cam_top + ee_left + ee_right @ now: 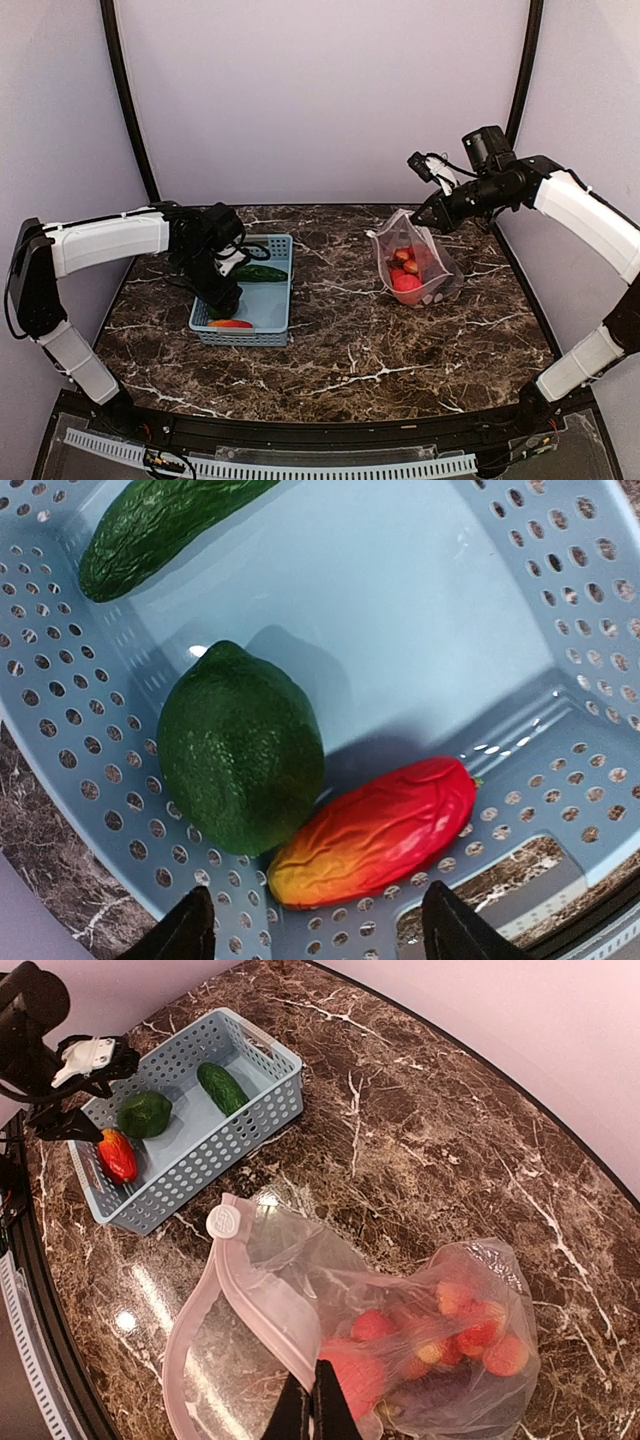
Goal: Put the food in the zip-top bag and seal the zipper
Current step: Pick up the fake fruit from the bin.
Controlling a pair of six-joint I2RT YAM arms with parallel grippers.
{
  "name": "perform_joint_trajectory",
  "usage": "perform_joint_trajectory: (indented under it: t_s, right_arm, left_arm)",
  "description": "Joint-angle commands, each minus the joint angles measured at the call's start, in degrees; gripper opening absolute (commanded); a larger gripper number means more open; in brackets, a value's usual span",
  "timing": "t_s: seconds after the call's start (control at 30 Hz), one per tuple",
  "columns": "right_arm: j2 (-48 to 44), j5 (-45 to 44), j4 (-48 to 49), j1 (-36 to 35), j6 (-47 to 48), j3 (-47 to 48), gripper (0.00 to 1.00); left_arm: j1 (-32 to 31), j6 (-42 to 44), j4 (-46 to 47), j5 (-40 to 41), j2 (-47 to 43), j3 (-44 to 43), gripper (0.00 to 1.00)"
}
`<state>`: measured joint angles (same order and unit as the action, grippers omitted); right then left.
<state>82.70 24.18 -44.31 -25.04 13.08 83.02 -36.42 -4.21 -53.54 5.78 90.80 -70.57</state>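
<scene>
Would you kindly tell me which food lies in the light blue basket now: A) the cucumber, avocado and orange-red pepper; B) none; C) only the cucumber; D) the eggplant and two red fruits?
A: the left wrist view shows the cucumber, the avocado and the orange-red pepper inside the basket, while the red fruits sit in the zip-top bag.

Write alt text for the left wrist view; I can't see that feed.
The left tool hangs open over a light blue perforated basket, its dark fingertips at the view's bottom edge. Just beyond them a green avocado and an orange-red pepper lie side by side; a green cucumber lies in the far corner.
</scene>
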Motion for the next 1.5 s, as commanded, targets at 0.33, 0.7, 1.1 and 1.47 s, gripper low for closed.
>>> perform_joint_trajectory:
  t_s: [0.33,0.7,1.1,1.47]
  right_arm:
    - [-1.8,-0.2,1.2,-0.1,0.6,-2.1,0.00]
    - [-1.9,-0.6,1.2,-0.1,0.8,-2.6,0.00]
    - [-1.1,-0.2,0.9,-0.1,0.9,-1.9,0.00]
    - [-0.4,0.6,-0.5,-0.1,1.1,0.2,0.00]
  left_arm:
    - [2.5,3.9,2.3,2.9,8.5,-3.7,0.71]
    - [4.1,3.9,4.4,6.1,12.7,-4.0,0.71]
    - [4.1,2.0,4.6,6.4,11.1,-5.1,0.47]
    - [1.2,-2.4,11.1,-4.5,-4.4,-11.0,0.42]
